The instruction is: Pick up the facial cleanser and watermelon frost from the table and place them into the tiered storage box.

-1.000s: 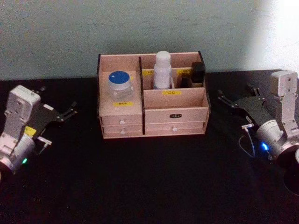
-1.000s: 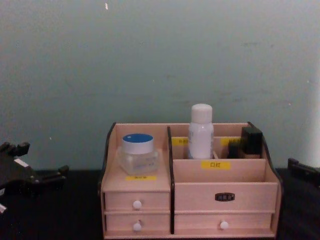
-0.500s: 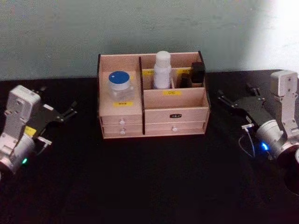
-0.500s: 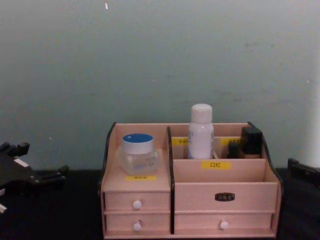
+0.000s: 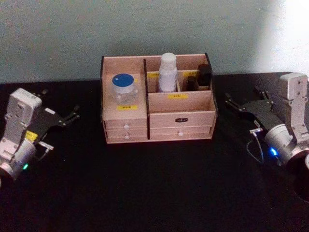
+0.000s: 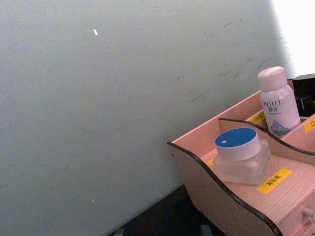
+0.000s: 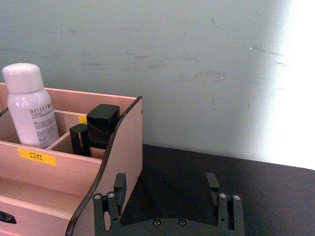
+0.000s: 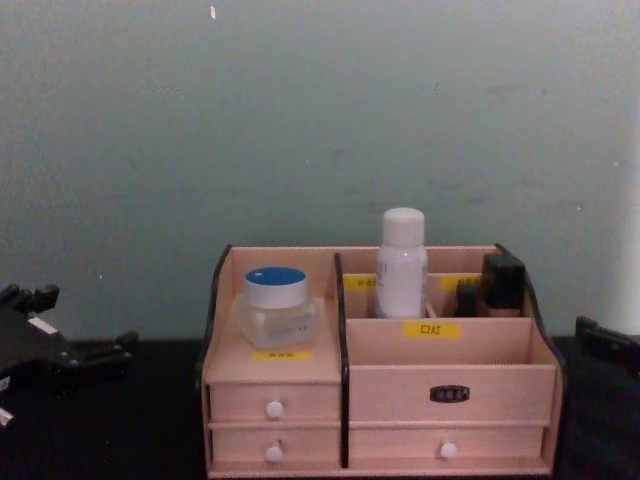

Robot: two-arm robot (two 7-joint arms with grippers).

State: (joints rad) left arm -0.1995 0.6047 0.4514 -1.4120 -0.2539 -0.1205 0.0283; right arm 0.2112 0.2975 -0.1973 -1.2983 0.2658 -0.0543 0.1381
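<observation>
The tiered storage box (image 5: 181, 117) stands at the middle back of the black table, drawers shut. A clear jar with a blue lid (image 5: 123, 87) rests on its left tier (image 8: 276, 303) (image 6: 241, 153). A white bottle (image 5: 168, 71) stands upright in a rear compartment (image 8: 401, 262) (image 7: 30, 105) (image 6: 277, 101). I cannot tell which of these is the facial cleanser or the watermelon frost. My left gripper (image 5: 60, 103) sits open at the far left, away from the box. On the far right my right gripper (image 5: 245, 96) (image 7: 167, 189) is open and holds nothing.
Two dark upright items (image 5: 203, 76) (image 7: 96, 129) fill the box's rear right compartment. The box's front middle tier (image 8: 440, 355) holds nothing. A pale wall (image 8: 320, 120) rises right behind the box. Bare black table (image 5: 154, 183) stretches in front of the box.
</observation>
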